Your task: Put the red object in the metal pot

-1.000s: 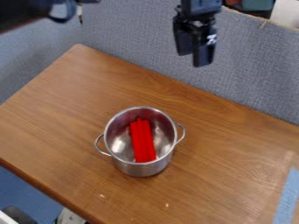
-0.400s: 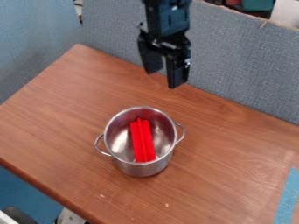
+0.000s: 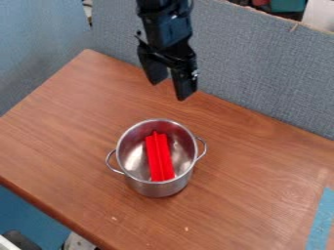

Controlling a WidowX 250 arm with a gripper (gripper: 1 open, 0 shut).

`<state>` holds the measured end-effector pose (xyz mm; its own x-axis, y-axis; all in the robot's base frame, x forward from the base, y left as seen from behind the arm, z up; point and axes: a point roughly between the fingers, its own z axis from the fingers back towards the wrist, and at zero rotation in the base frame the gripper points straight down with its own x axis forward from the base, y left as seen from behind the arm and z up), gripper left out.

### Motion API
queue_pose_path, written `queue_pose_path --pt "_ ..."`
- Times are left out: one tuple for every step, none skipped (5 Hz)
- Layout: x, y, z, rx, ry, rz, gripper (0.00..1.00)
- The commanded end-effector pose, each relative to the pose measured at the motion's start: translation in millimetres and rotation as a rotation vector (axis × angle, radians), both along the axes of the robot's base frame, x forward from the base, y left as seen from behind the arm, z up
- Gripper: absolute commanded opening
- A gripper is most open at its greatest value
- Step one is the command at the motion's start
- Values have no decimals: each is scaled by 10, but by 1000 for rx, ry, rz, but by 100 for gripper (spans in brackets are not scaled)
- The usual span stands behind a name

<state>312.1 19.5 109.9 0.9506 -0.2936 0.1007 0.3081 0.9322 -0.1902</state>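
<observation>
The red object (image 3: 159, 156), a long bright bar, lies inside the metal pot (image 3: 132, 168) on its bottom, pointing roughly toward and away from the camera. The shiny round pot with two small side handles stands on the wooden table near its front half. My gripper (image 3: 170, 76) hangs in the air above and behind the pot, over the table's far part. Its dark fingers point down, stand open and hold nothing.
The brown wooden table (image 3: 65, 107) runs from the left to the right edge of view, its front edge dropping off at lower left. A grey-blue fabric partition (image 3: 280, 68) stands behind the table.
The gripper has moved left and down from the upper right toward the table's back middle. The pot and the red bar in it have not moved.
</observation>
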Motion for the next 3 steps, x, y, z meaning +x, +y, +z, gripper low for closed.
queue_pose_path --pt "31 92 -43 8 6 47 100" --pt "-102 55 -65 3 1 162 100" --pt "-152 11 11 -2 -30 269 100"
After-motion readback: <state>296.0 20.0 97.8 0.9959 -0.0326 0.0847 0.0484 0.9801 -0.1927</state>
